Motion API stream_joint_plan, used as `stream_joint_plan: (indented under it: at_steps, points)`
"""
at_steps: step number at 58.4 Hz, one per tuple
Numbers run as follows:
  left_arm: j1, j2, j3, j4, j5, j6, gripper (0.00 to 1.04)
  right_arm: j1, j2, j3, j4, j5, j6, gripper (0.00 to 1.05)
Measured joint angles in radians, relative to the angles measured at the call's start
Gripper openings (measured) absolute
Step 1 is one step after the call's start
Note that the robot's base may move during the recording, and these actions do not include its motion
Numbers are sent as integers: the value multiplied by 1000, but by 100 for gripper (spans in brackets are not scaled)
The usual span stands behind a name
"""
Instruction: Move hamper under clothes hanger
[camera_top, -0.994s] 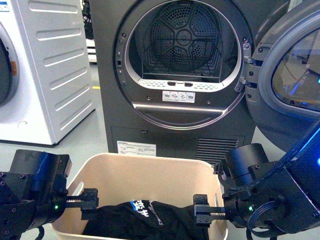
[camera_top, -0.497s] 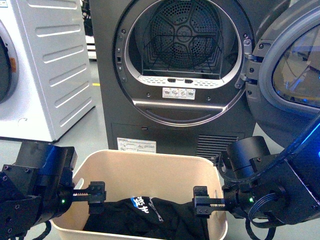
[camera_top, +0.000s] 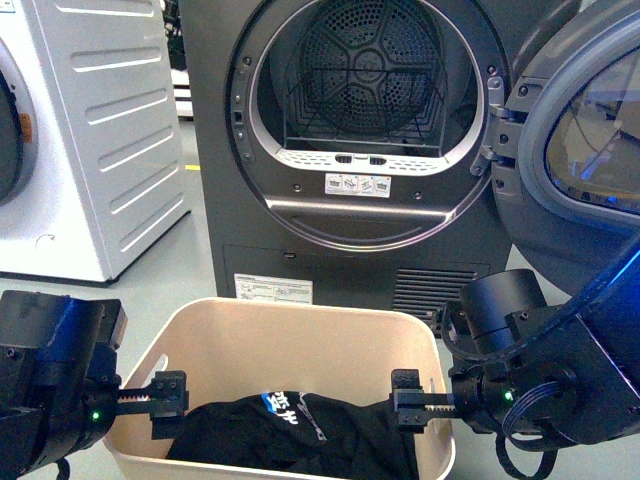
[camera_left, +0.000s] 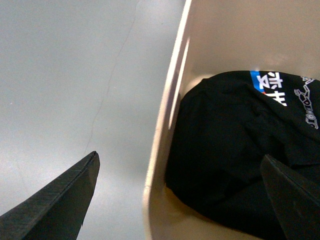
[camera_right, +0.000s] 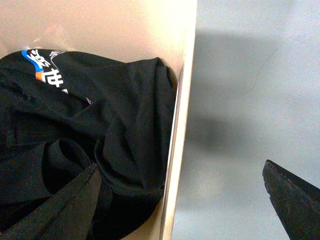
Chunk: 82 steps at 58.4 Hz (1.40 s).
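The hamper (camera_top: 300, 345) sits on the floor (camera_top: 175, 262) between the arms, its long axis running gripper to gripper, and the left gripper (camera_top: 165, 403) and right gripper (camera_top: 406, 405) each hang with jaws spread astride an end wall, one finger inside over the black garment (camera_top: 300, 440), equally near.

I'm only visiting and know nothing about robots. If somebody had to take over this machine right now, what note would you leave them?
The left gripper is open, fingers either side of the left wall of the hamper, not clamped.
The right gripper is open, straddling the right wall the same way.
The hamper stands on the floor before the open dryer, a black garment inside.
The clothes hanger is not in view.
Done: both grippers are placed at the walls.
Left: close on the walls, then move the hamper under the clothes hanger.
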Motion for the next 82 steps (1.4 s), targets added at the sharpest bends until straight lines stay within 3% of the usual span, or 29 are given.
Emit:
stream_joint_plan:
  at_steps: [19, 50, 60, 69, 77, 82]
  points:
    - [87, 69, 83, 0, 0, 20, 98, 0, 0, 1, -3, 5, 0, 97]
    - [82, 160, 234, -36, 25, 52, 98, 0, 0, 3, -25, 11, 0, 97]
    - [87, 174, 240, -39, 34, 68, 68, 0, 0, 8, -51, 24, 0, 69]
    - [81, 174, 241, -38, 45, 77, 46, 0, 0, 10, -57, 31, 0, 46]
    - [65, 174, 231, -31, 50, 79, 17, 6, 0, 15, -61, 22, 0, 19]
    - [57, 174, 228, -29, 50, 81, 5, 10, 0, 19, -64, 20, 2, 7]
